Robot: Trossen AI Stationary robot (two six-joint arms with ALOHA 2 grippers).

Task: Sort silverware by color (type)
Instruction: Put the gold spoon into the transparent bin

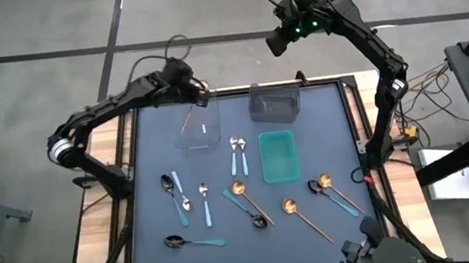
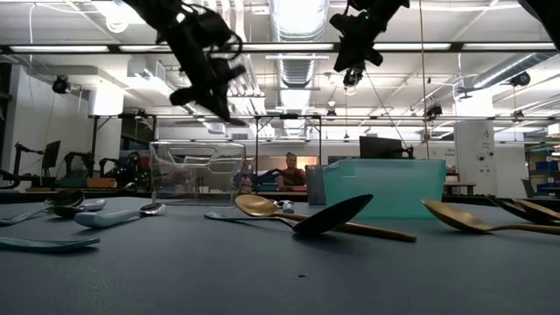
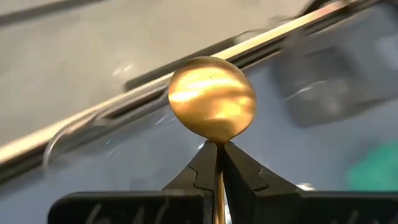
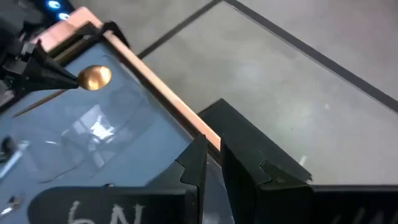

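Note:
My left gripper (image 1: pixel 201 89) is shut on an all-gold spoon (image 3: pixel 211 96), held in the air over the far edge of the clear bin (image 1: pixel 198 125). Its bowl (image 4: pixel 94 78) juts past the fingertips. My right gripper (image 1: pixel 277 42) hangs high beyond the table's far edge, above the grey bin (image 1: pixel 273 100), fingers (image 4: pixel 198 165) almost together with nothing between them. The other silverware lies flat on the mat: gold spoons (image 1: pixel 302 217), silver ones with light-blue handles (image 1: pixel 237 153), dark ones with teal handles (image 1: pixel 189 240). My left gripper pinches the gold spoon's handle right behind the bowl (image 3: pixel 217 152) between its two fingertips. The fingers come slanting down from the table's left. The spoon is lifted clear; its handle (image 1: pixel 187 119) slants down and back below the gripper.
A teal bin (image 1: pixel 278 156) stands mid-table, right of the clear one. Spoons are scattered over the near half of the mat (image 1: pixel 231 256). Wooden table edges (image 1: pixel 123 162) frame the mat. Beyond the table the low view shows a workshop with a person (image 2: pixel 289 166) far off.

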